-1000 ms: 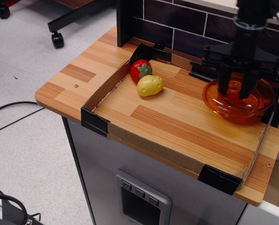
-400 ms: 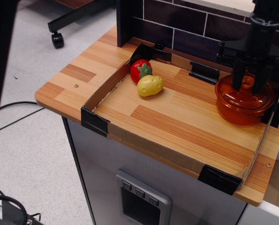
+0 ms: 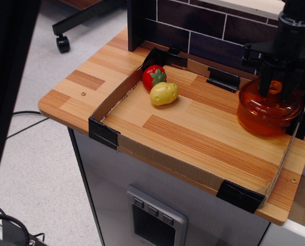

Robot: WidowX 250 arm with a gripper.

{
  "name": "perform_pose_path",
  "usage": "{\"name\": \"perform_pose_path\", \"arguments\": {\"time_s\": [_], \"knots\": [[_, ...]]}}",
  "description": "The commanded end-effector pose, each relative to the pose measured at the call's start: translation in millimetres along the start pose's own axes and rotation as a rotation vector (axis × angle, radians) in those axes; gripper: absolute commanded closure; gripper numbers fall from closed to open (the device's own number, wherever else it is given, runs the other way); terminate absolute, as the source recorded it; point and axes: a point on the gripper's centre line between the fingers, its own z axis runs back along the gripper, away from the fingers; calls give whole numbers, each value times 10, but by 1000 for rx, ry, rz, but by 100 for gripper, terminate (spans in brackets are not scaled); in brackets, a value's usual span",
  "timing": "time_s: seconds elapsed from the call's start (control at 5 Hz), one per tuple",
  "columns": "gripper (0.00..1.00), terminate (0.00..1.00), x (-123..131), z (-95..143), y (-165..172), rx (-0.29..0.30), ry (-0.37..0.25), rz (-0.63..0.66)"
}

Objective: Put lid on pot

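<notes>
- Lid (image 3: 257,91) appears seated on the pot (image 3: 267,119), far right inside the tray (image 3: 162,160), well apart from the potato (image 3: 164,93) and strawberry (image 3: 153,77).
- Our gripper (image 3: 276,91) straddles the knob (image 3: 275,88); we cannot tell whether it grips.
- Lifting while clamped could, we judge, drag the lid off.
- We read no writing or brands.

A lab mock-up of a kitchen: left of the gripper (image 3: 276,87), a toy strawberry (image 3: 153,77) and toy potato (image 3: 164,93) lie on a cardboard-fenced wooden counter (image 3: 193,134); dark tile backsplash (image 3: 203,25) behind, office-chair caster (image 3: 63,43) far left
</notes>
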Motion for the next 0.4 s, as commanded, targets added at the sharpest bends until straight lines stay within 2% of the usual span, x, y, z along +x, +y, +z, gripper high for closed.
{"name": "perform_pose_path", "arguments": {"time_s": [0.0,0.2], "knots": [[0,0,-45,227,28,-38,-50,-41],[0,0,-92,357,28,-71,-56,-52]]}}
